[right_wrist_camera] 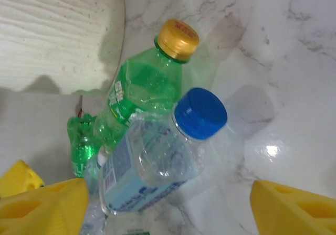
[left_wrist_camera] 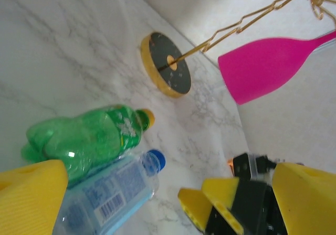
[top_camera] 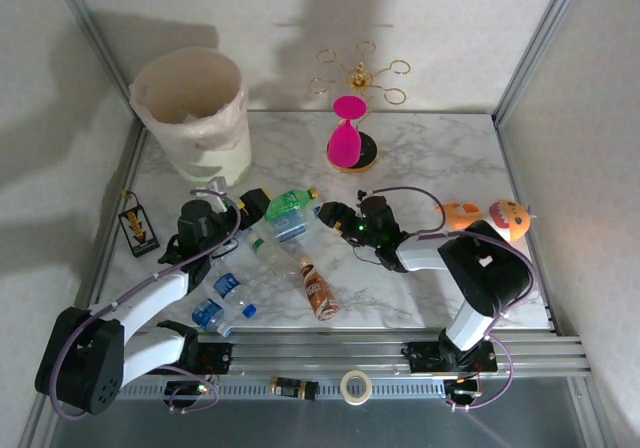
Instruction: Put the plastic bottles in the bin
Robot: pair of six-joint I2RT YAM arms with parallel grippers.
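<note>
The right gripper (top_camera: 333, 215) holds its 2 yellow plastic fingers (right_wrist_camera: 44, 206) spread either side of a clear, crinkled water bottle (right_wrist_camera: 157, 161) with a blue cap. The bottle lies on the veined white marble tabletop (top_camera: 450, 148). A gap shows at the right finger, so nothing is gripped. Touching the water bottle is a glossy green bottle (right_wrist_camera: 142, 88) with a yellow-orange cap. The left gripper (top_camera: 252, 206) gapes wide and empty just beside this pair.

The overhead view adds a brown bottle (top_camera: 318, 290) and 2 blue-capped bottles (top_camera: 228, 286) near the left arm. The round cream bin (top_camera: 195, 108), bag-lined, stands at the back left, close to the green bottle.

The left wrist view shows a smooth pink spatula head (left_wrist_camera: 268, 67) and a gold stand's black, gold-rimmed disc base (left_wrist_camera: 165, 64).
</note>
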